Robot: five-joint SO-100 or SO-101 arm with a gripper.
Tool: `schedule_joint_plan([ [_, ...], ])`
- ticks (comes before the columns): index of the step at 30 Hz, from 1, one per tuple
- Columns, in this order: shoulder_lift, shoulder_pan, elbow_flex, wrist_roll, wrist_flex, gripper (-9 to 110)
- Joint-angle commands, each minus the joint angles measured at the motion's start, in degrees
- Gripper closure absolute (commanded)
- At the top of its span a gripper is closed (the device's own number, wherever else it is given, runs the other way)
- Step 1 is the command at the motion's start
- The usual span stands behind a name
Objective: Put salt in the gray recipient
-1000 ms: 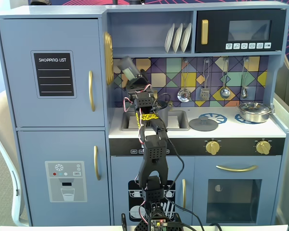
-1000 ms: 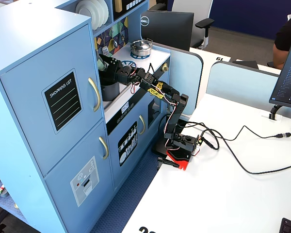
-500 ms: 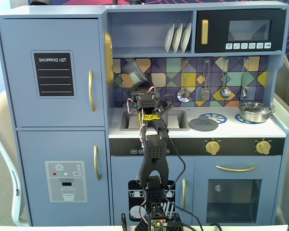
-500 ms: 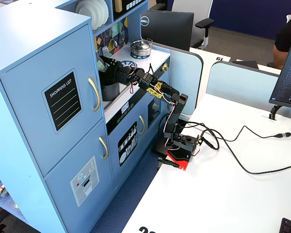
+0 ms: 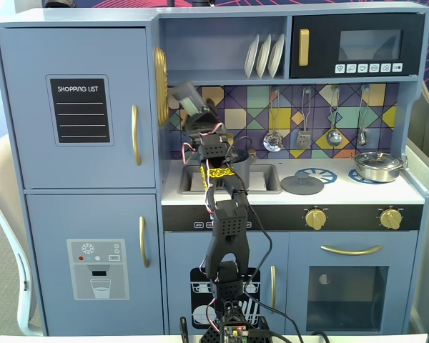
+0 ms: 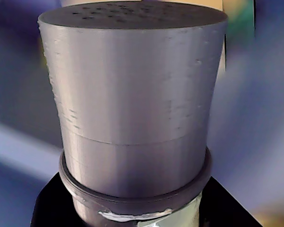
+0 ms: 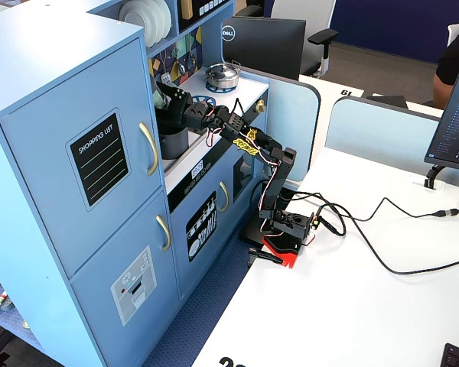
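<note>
tool (image 5: 193,114) gripping salt shaker (image 5: 189,98), tilted | raised over sink end of worktop (image 5: 415,194) | gray pot (image 5: 241,163) just below

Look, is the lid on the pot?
No, the lid lies flat on the counter, right of the sink, apart from the pot.

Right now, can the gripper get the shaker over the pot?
Probably yes. The gripper holds the shaker tilted above the sink, the pot sits just below and right, nothing between.
</note>
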Motion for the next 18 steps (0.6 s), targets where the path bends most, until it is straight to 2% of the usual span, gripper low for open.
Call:
schedule_joint_plan([
  [1, -0.5, -0.7, -10.0, -1.0, 0.6, 101],
  [18, 4.0, 6.3, 6.2, 1.8, 2.1, 101],
])
